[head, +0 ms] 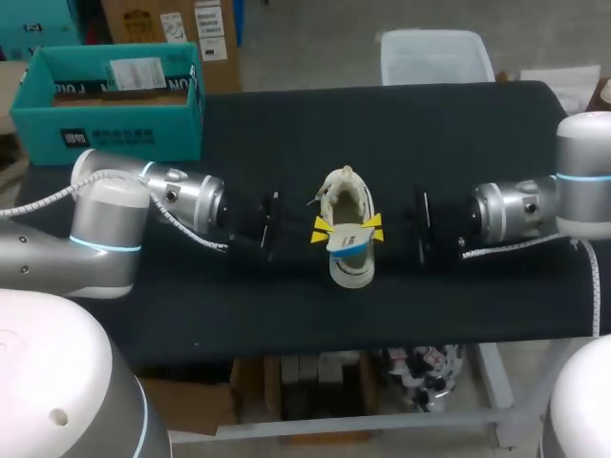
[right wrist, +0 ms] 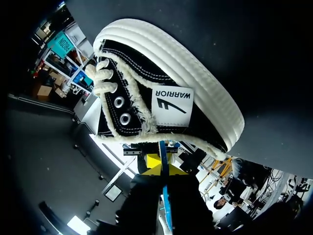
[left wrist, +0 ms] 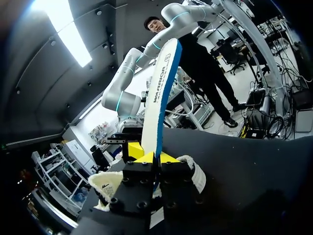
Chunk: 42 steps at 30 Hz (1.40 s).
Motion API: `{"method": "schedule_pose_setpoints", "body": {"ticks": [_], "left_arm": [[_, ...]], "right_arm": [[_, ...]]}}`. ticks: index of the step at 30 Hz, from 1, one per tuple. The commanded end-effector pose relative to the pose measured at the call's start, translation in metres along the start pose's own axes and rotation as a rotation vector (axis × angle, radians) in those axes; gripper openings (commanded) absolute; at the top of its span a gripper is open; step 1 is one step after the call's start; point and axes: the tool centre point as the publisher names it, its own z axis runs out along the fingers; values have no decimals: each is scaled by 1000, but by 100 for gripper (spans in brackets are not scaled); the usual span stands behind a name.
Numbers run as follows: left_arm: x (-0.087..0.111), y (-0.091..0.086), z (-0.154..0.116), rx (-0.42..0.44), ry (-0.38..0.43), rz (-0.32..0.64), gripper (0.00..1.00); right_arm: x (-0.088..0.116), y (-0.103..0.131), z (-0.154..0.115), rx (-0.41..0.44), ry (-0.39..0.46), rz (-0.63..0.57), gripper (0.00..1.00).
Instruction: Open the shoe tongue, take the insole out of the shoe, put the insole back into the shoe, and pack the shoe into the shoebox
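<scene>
Insole (left wrist: 161,98) handling needs care: my left claw (left wrist: 157,157) is pinched tight on its lower end, the sole standing up ahead of the fingers. My right claw (right wrist: 165,169) looks closed on the same thin edge. The shoe (head: 348,205) sits mid-tabletop (head: 458,134), just below where both claws meet, with the teal shoebox (head: 124,134) well apart at the far left corner. I'd have one claw release first, then steer the insole lengthwise into the opening without bending it. Hidden from me: how much insole each claw really grips.
</scene>
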Motion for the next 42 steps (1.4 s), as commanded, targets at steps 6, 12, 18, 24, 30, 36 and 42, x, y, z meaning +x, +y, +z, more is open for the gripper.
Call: {"method": "schedule_pose_setpoints", "body": {"ticks": [6, 12, 18, 24, 30, 36, 42], "left_arm": [[-4, 13, 6, 0, 13, 3, 0], [-12, 18, 4, -8, 9, 4, 0], [-17, 21, 2, -14, 11, 15, 0], [-18, 21, 1, -6, 27, 33, 0], [-21, 21, 1, 4, 76, 61, 0], [-20, 27, 2, -5, 101, 69, 0], [-17, 40, 2, -19, 107, 48, 0]], "right_arm": [[-1, 6, 0, 1, 4, -12, 0], [0, 10, 2, 8, 2, -13, 0], [-2, 16, 8, 23, -8, -8, 0], [-1, 18, 12, 40, -43, -18, 0], [2, 18, 14, 31, -92, -33, 0], [2, 22, 13, 21, -106, -41, 0], [1, 25, 9, 0, -105, -42, 0]]}}
